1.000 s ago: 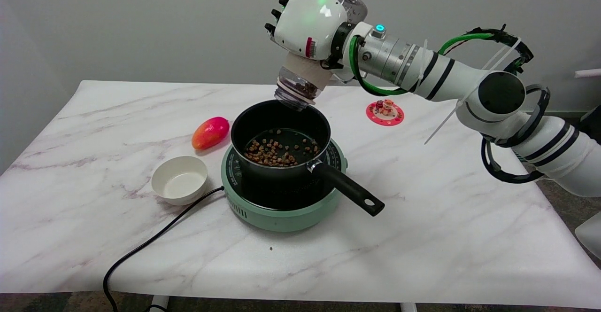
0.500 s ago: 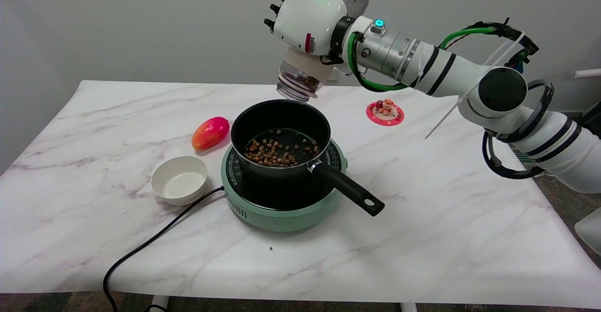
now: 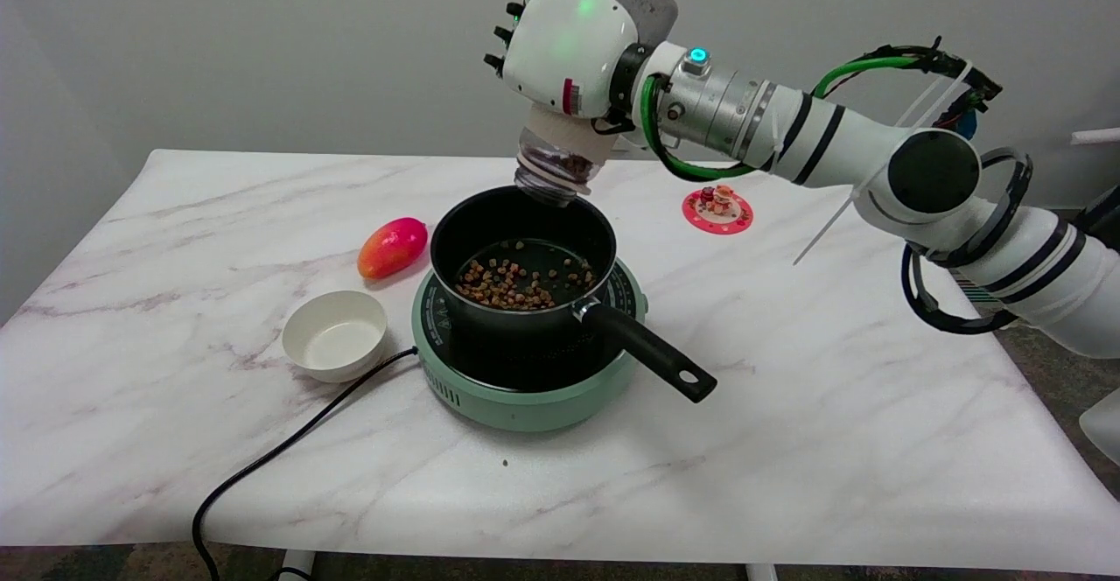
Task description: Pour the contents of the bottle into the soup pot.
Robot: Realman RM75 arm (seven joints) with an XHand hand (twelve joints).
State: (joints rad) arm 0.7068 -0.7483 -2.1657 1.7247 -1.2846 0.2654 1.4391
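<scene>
Most of the brown pellets already lie in the soup pot (image 3: pixel 523 257) at frame center, on the green hotplate (image 3: pixel 525 393). Above its far rim, the right hand (image 3: pixel 569 47) keeps its fingers clamped around the bottle (image 3: pixel 556 161), mouth tipped downward so the few remaining pellets can fall inside.

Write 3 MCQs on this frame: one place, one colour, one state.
1. The white bowl sits where?
A. left of the cooker
B. inside the pot
C. on the pink coaster

2. The cooker under the soup pot is:
A. red
B. pale green
C. black

3. The bottle in the right hand is:
A. upright on the table
B. lying flat
C. tipped mouth-down over the pot

Key: 1 A, bowl beside the cooker's left edge; 2 B, mint base; 3 C, neck points down at the pot's far rim.
</scene>
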